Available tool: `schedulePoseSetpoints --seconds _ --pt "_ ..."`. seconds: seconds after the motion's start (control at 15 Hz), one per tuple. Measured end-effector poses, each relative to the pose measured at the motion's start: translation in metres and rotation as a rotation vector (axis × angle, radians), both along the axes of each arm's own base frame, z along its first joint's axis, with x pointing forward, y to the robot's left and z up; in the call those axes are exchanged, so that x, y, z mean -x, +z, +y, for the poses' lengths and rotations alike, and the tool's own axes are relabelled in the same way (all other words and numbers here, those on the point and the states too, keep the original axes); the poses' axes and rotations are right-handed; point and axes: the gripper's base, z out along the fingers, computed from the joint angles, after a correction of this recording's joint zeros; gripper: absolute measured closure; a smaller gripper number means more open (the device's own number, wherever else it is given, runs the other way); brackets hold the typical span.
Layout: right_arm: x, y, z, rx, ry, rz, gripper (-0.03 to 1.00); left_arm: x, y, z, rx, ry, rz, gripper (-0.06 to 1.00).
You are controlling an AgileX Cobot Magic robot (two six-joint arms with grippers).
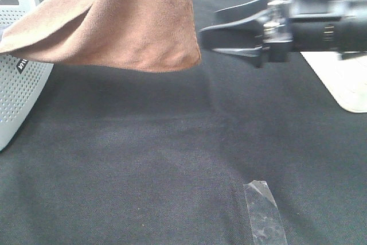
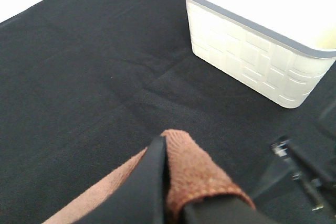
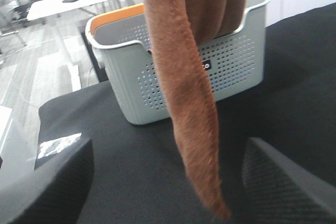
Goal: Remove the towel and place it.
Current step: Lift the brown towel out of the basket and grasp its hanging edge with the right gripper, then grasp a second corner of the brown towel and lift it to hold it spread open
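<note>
You have the brown towel [image 1: 120, 21] hanging at ten o'clock in the high view, pinched in your left end effector [image 2: 165, 153] and partly in front of the perforated basket [image 1: 17, 96], while your right end effector [image 1: 213, 24] hovers spread at two o'clock beside its edge.

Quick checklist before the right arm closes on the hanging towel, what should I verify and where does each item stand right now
1. Left gripper shut on the towel: ok, a fold is pinched in it.
2. Right gripper open: ok.
3. Towel edge between the right gripper's fingers: ok, in the right wrist view it hangs between them.
4. Towel lifted off the black table cloth: ok, its lower edge hangs above it.
5. Towel free of the perforated basket: cannot tell, its far end overlaps the rim.
</note>
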Motion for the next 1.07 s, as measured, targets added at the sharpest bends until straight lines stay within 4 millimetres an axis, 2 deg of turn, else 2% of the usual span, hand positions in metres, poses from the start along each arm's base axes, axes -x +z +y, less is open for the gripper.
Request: schedulePoseSetpoints --seconds 0.13,0.33,0.47,0.67,0.73,0.8,0.87,1.07 --pt "-0.011 -0.011 0.019 0.025 0.035 0.014 0.21 0.001 0.0 -0.001 0.013 -0.007 0.01 0.94" --pt "-0.009 -0.022 0.039 0.041 0.094 0.032 0.21 0.001 0.0 -0.001 0.015 -0.008 0.011 0.94" --pt "-0.012 -0.024 0.044 0.043 0.108 0.034 0.21 0.001 0.0 -0.001 0.015 -0.009 0.016 0.94" --pt "-0.018 -0.017 0.046 0.032 0.106 0.004 0.24 0.001 -0.001 -0.001 0.012 -0.01 0.022 0.94" --pt "-0.018 -0.017 0.046 0.037 0.1 0.003 0.32 0.002 -0.001 -0.001 0.013 -0.01 0.023 0.94" --pt "-0.021 -0.019 0.045 0.065 0.07 0.003 0.53 0.002 -0.001 -0.001 0.013 -0.01 0.023 0.94" --pt "-0.022 -0.02 0.045 0.07 0.064 0.002 0.58 0.002 -0.001 -0.001 0.013 -0.01 0.023 0.94" --pt "-0.022 -0.02 0.045 0.079 0.055 0.002 0.85 0.002 0.0 -0.002 0.024 -0.014 0.02 0.94"
